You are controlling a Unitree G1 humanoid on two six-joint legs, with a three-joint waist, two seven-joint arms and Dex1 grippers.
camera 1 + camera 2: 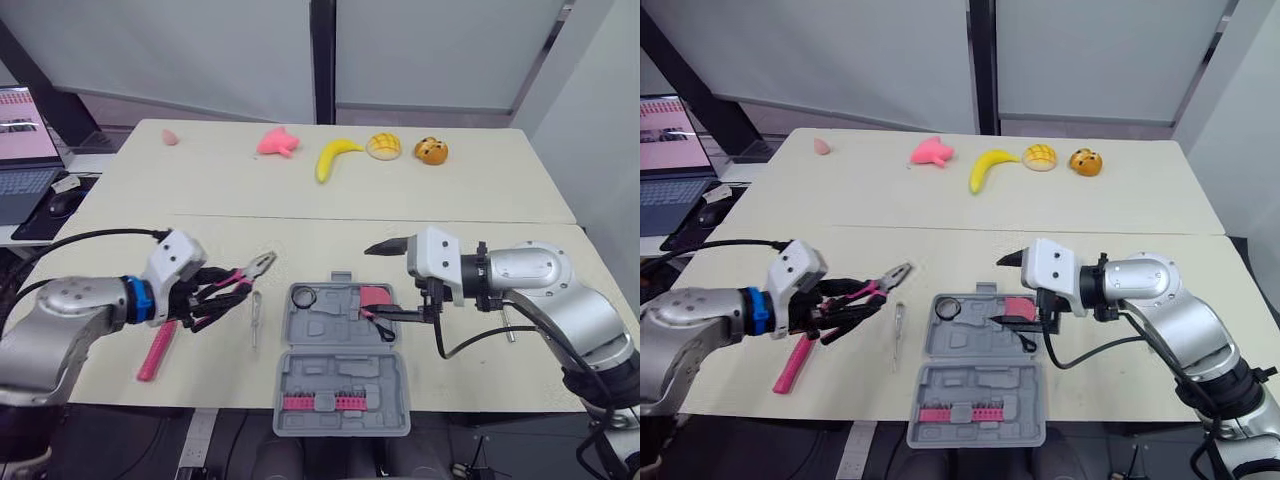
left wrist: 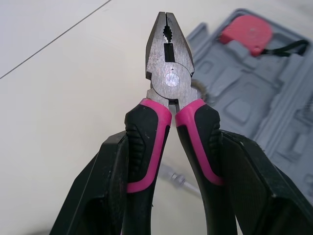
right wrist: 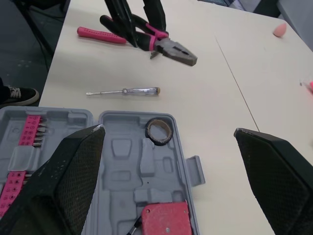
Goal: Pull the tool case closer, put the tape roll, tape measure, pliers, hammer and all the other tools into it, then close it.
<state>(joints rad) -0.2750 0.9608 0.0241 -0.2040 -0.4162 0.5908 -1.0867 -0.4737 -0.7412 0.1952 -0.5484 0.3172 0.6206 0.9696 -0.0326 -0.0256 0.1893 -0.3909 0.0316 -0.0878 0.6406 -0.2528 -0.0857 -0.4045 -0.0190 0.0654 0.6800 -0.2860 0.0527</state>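
Note:
The grey tool case [image 1: 340, 375] lies open near the table's front edge. In its tray lie a tape roll [image 1: 304, 297] and a red tape measure [image 1: 377, 296]; a pink bit strip [image 1: 320, 403] sits in the near half. My left gripper [image 1: 212, 293] is shut on the pink handles of the pliers [image 2: 168, 78], held above the table left of the case, nose pointing toward it. A clear-handled screwdriver [image 1: 254, 318] lies between them, and a pink-handled tool [image 1: 155, 350] lies under my left arm. My right gripper [image 1: 388, 282] stands open over the case's right side, above the tape measure [image 3: 166, 218].
Along the far table are a small pink piece [image 1: 170, 137], a pink toy [image 1: 278, 141], a banana [image 1: 335, 157], a bun [image 1: 383, 146] and an orange toy [image 1: 431, 151]. A laptop [image 1: 25, 150] sits on a side desk at the left.

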